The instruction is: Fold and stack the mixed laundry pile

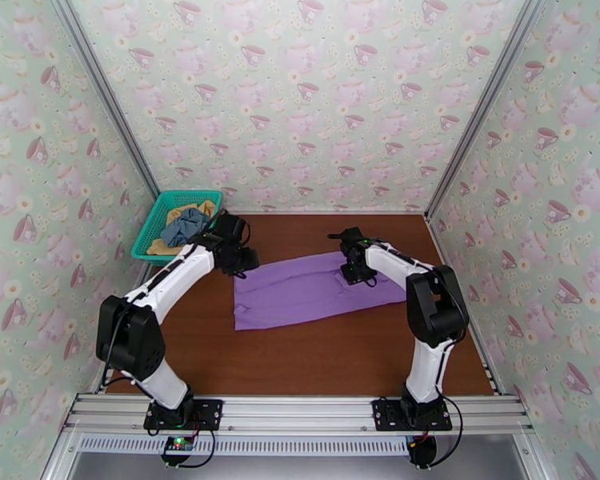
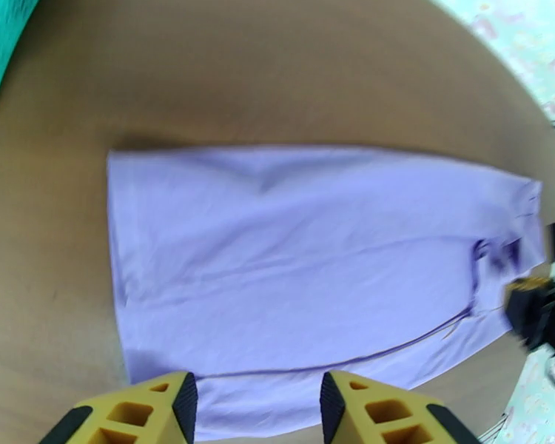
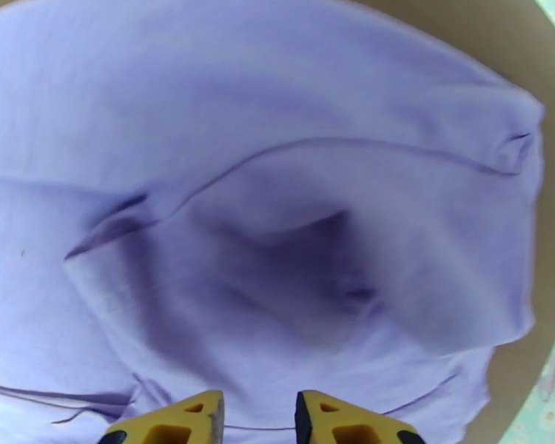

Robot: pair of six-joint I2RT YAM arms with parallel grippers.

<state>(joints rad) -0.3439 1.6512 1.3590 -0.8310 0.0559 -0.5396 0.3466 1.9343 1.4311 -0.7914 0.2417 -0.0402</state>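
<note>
The purple T-shirt [image 1: 316, 291] lies flat on the brown table [image 1: 300, 354] as a long folded strip; in the left wrist view the purple T-shirt [image 2: 300, 253] spreads wide with a few creases. My left gripper [image 1: 242, 266] hovers at its far left corner, and the left gripper [image 2: 259, 408] is open with nothing between its yellow fingers [image 2: 159, 405]. Over the shirt's far edge, right of the middle, my right gripper [image 1: 354, 275] hangs; close up the right gripper [image 3: 259, 419] stands a little open above rumpled purple cloth [image 3: 277, 238]. A grey-blue piece [image 1: 186, 226] and a mustard-yellow piece [image 1: 207, 208] lie in the basket.
The teal mesh basket [image 1: 158, 226] stands at the table's far left corner against the wall, and the basket [image 2: 0, 46] edges into the left wrist view. Patterned walls close in the back and both sides. Bare table lies in front of the shirt.
</note>
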